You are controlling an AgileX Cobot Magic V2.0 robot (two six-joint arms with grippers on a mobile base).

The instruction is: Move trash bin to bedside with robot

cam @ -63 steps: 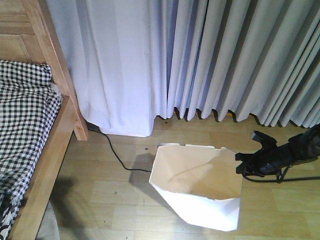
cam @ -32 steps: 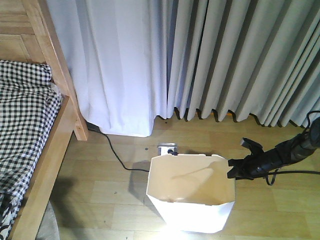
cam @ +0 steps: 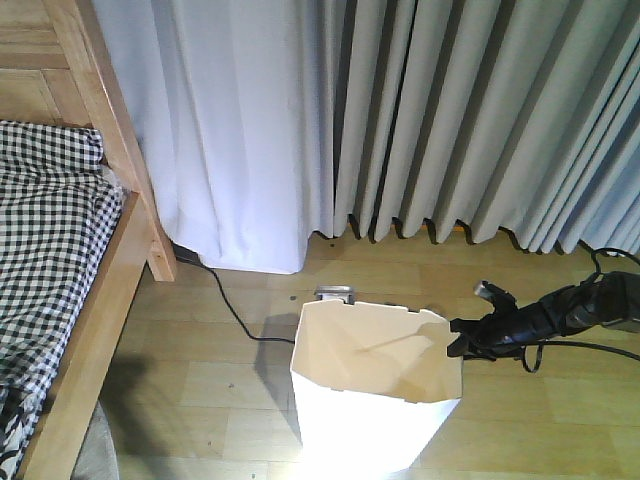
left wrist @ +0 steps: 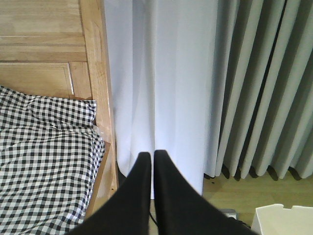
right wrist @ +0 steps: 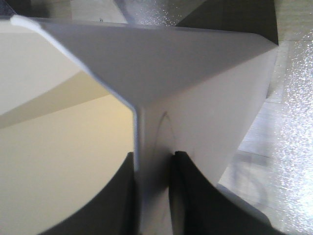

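The white trash bin stands upright on the wooden floor, right of the bed, its cream inside showing. My right gripper is shut on the bin's right rim, one finger inside and one outside, as the right wrist view shows on the bin wall. The bed with light wooden frame and black-and-white checked bedding is at the left. My left gripper is shut and empty, held in the air facing the curtain and the bed post. A corner of the bin shows in that view.
Long grey-white curtains hang behind. A black power cord runs along the floor from the bed post to a socket box just behind the bin. Black cables trail from the right arm.
The bin has moved left and nearer, going from tilted to upright. My right gripper has moved left with it, still on its rim.
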